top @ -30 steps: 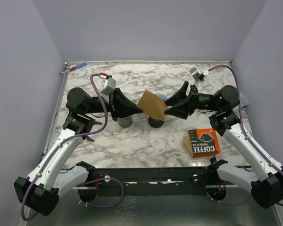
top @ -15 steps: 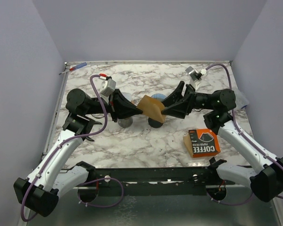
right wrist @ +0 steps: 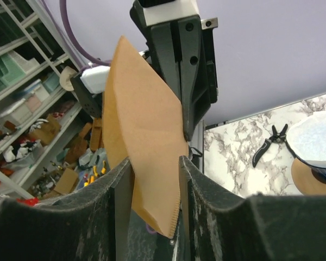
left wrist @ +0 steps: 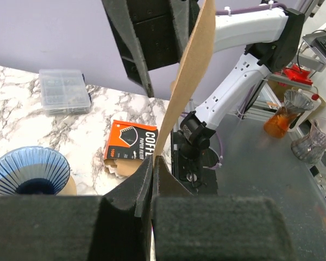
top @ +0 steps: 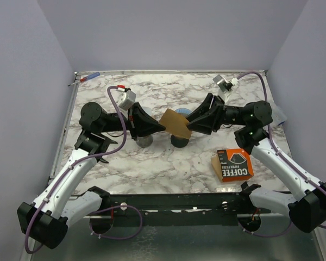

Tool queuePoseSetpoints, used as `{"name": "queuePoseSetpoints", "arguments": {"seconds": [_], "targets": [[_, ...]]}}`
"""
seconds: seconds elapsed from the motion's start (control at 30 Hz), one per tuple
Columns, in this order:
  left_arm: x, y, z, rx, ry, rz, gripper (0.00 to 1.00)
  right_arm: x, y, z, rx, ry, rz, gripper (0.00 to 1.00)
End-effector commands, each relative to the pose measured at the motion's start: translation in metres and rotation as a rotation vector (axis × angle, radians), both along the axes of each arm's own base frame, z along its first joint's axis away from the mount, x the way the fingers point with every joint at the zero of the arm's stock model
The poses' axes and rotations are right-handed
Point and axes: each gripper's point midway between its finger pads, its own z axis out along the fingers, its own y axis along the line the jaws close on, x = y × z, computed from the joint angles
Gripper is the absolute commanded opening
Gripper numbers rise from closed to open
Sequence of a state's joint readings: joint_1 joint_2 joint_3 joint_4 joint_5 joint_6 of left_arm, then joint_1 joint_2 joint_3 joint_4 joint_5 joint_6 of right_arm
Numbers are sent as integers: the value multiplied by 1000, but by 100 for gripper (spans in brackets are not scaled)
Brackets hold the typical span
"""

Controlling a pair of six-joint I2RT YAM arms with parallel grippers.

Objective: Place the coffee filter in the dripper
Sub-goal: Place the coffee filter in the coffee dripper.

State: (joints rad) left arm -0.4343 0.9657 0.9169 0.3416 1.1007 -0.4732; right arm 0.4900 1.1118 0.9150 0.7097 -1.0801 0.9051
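Coffee filter (top: 175,123) held midair, outside dripper (left wrist: 11,175).

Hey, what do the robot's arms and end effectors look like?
The left arm and right arm have white links, black joints and black bases. A purple cable runs along each. The left end effector and right end effector are black, with two tapered fingers.
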Motion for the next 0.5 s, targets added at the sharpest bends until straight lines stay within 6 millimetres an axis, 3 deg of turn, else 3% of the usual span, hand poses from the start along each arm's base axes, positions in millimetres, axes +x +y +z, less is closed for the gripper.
{"name": "queuePoseSetpoints", "arguments": {"seconds": [0.0,0.13,0.2,0.23,0.27,0.3,0.37,0.4,0.47], "targets": [[7,-1,-3,-7,9,38,0,3,2,12,10,-32,-28,36],[11,-1,-1,-14,2,59,0,10,2,4,-24,-31,-74,16],[11,-2,-2,-12,6,57,5,12,2,1,-39,-30,-89,2],[12,-2,-3,-11,10,57,9,13,2,2,-44,-32,-94,1],[12,-2,-3,-11,12,58,17,14,2,2,-50,-33,-97,1],[14,-3,-3,-12,17,64,32,15,2,2,-55,-31,-105,1],[20,-3,-3,-20,31,96,89,25,2,2,-75,-24,-158,1],[23,-3,-2,-25,36,116,97,31,1,1,-89,-14,-200,1],[31,-1,1,-35,38,164,99,46,-2,-1,-129,8,-294,1]]}}
